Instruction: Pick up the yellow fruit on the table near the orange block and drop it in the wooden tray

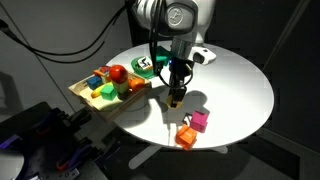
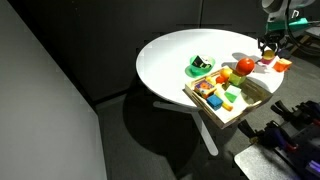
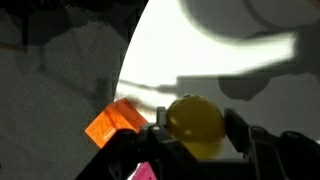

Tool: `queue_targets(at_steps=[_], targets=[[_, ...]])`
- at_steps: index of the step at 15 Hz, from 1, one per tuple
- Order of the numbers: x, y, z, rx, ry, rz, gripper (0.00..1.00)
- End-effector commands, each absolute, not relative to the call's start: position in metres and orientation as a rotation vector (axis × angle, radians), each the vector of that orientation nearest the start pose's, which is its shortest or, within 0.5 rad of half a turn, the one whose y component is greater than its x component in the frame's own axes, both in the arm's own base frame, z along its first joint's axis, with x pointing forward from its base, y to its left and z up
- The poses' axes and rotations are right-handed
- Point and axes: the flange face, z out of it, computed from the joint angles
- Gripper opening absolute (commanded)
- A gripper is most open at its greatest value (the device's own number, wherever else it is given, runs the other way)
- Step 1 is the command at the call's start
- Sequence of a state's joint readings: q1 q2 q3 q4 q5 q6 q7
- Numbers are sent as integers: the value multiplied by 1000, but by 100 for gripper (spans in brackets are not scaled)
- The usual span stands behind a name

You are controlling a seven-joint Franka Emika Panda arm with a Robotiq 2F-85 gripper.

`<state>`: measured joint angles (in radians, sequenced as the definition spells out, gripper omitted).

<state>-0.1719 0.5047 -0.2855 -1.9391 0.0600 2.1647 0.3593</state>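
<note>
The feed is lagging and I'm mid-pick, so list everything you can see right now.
yellow fruit: one, yellow, between the gripper fingers
orange block: one, orange, on the table near its edge
pink block: one, pink, beside the orange block
wooden tray: one, wood, at the table edge, holding mixed coloured pieces
red fruit: one, red, in the tray
green object: one, green, on the table beside the tray
table: one, white, round
gripper: one, dark, above the table

No readable text or labels.
</note>
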Motion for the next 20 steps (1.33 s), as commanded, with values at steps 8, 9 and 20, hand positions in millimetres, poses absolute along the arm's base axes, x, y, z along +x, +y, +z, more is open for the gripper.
queue_targets(at_steps=[8, 9, 20], targets=[[520, -189, 275, -3170, 779, 261, 34], [518, -184, 279, -3175, 745, 240, 34], [513, -171, 296, -3140, 698, 245, 34]])
